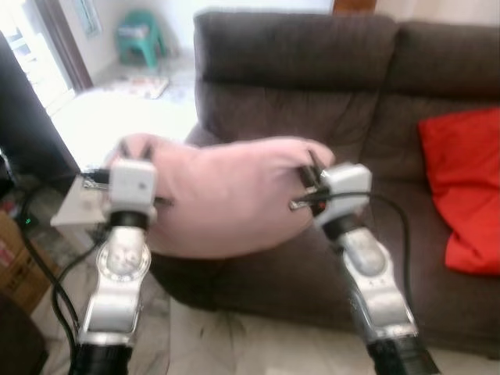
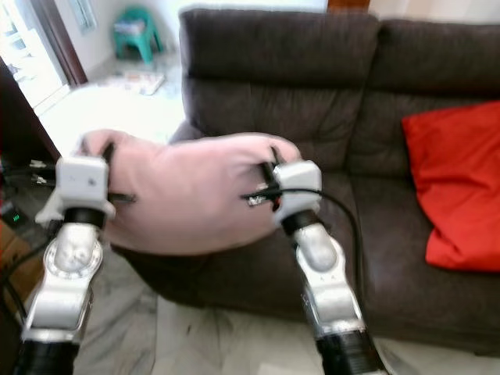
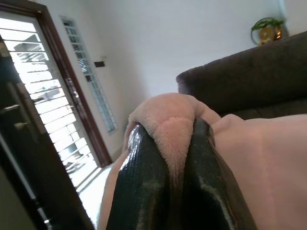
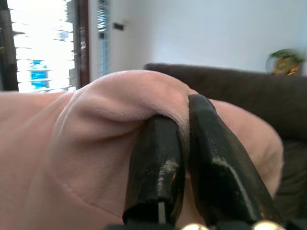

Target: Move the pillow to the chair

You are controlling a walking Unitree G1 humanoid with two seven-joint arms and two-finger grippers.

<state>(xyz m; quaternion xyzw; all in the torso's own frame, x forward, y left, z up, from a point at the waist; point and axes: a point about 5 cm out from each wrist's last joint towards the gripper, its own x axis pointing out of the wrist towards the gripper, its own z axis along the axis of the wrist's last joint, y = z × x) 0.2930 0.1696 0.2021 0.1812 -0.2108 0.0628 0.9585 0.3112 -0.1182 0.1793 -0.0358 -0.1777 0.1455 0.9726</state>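
A pale pink pillow (image 1: 223, 195) hangs in the air in front of the dark brown sofa (image 1: 312, 70), held up between both arms. My left gripper (image 3: 170, 143) is shut on a fold at the pillow's left corner (image 1: 137, 148). My right gripper (image 4: 184, 120) is shut on a fold at the pillow's right end (image 1: 308, 160). The pillow (image 2: 195, 195) sags a little between the two holds, above the sofa's front edge. The black fingers (image 4: 156, 158) pinch the plush fabric tightly.
A red cushion (image 1: 465, 187) leans on the sofa's right seat. A teal plastic stool (image 1: 141, 35) stands far back on the bright tiled floor (image 1: 117, 117). A dark door frame (image 3: 62, 105) and cardboard boxes (image 1: 12, 250) are at the left.
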